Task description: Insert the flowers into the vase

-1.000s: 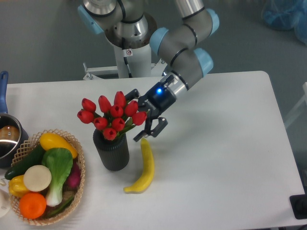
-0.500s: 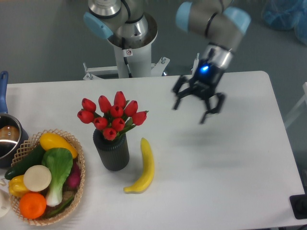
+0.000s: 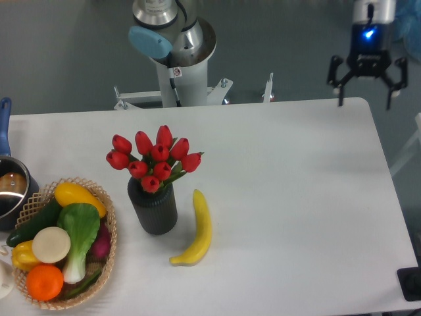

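Standing in our vase (image 3: 153,209), the flowers (image 3: 153,160) fill its mouth; our gripper (image 3: 366,84) hangs spread-fingered, well apart.

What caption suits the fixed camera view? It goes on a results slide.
Red flowers stand in the ribbed vase beside a banana, open pincer empty at the table's far right corner.

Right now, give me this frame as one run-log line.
flowers: standing in vase | gripper: open, empty, raised at table's far right corner | banana: lying right of vase | task: looks complete
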`<action>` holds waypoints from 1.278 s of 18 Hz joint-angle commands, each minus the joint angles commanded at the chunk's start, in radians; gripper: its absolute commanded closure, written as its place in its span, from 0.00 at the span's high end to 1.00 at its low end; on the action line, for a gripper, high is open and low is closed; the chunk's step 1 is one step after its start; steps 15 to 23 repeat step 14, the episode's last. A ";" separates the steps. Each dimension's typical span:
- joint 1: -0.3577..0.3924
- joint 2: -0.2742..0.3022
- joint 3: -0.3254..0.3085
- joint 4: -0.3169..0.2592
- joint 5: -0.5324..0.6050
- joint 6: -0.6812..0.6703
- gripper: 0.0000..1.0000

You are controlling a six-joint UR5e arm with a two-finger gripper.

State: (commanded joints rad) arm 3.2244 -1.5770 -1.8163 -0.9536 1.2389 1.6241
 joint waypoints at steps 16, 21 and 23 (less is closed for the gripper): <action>0.037 0.031 0.088 -0.301 0.108 0.249 1.00; 0.037 0.031 0.088 -0.301 0.108 0.249 1.00; 0.037 0.031 0.088 -0.301 0.108 0.249 1.00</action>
